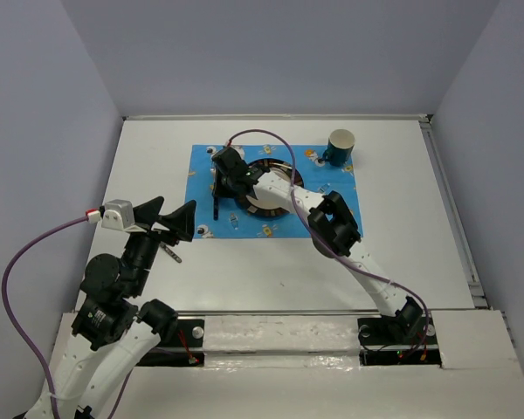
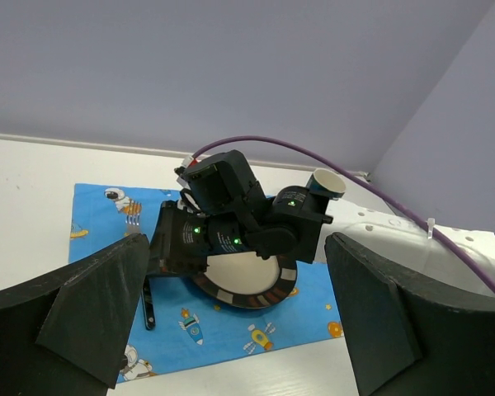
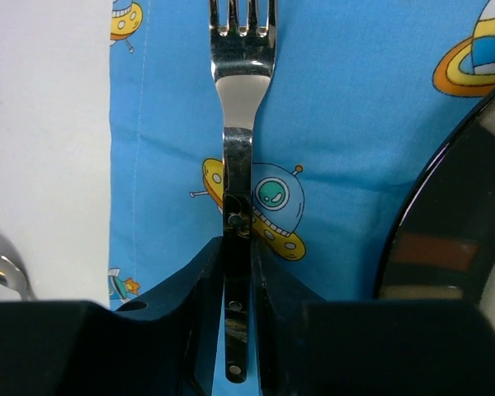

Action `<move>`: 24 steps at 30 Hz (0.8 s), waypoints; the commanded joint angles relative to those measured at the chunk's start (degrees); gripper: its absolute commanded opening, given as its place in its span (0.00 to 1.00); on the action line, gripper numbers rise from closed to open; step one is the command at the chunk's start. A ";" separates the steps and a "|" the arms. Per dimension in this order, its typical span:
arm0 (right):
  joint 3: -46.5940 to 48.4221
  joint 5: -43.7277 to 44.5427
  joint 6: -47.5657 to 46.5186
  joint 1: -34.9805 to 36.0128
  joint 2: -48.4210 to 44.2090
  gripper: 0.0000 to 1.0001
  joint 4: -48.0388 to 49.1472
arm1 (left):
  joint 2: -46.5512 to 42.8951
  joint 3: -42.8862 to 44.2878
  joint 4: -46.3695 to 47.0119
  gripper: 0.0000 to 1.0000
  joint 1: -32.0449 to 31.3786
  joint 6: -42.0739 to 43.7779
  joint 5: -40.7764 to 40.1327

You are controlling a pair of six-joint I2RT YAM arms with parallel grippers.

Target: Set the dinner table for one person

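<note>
On the white dinner table (image 1: 148, 157) lies a blue cartoon-printed placemat (image 1: 336, 188) with a dark-rimmed plate (image 1: 264, 202) in its middle. Left of the plate, along the mat's left side, a fork (image 3: 238, 124) with a black handle points its tines away from the arms. My right gripper (image 3: 238, 243) is shut on that handle, low over the mat (image 3: 338, 107). The left wrist view takes in the fork (image 2: 148, 304), the plate (image 2: 243, 276) and my right gripper (image 2: 181, 239). My left gripper (image 1: 170, 218) hovers wide open off the mat's near-left corner, holding nothing.
A dark teal cup (image 1: 340, 147) stands at the placemat's far right corner and shows in the left wrist view as the cup (image 2: 326, 183). A metal utensil (image 1: 168, 252) lies on the bare tabletop just under my left gripper. Grey walls close in on three sides.
</note>
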 commanded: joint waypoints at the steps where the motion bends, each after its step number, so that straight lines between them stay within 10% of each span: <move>1: 2.43 2.02 -1.14 0.57 0.06 0.27 -0.60 | 0.05 -0.38 2.78 0.99 0.39 0.64 -0.76; 24: -5.40 -5.19 -14.14 12.25 -8.30 0.53 15.48 | -1.80 4.01 2.52 0.99 1.89 0.20 -1.55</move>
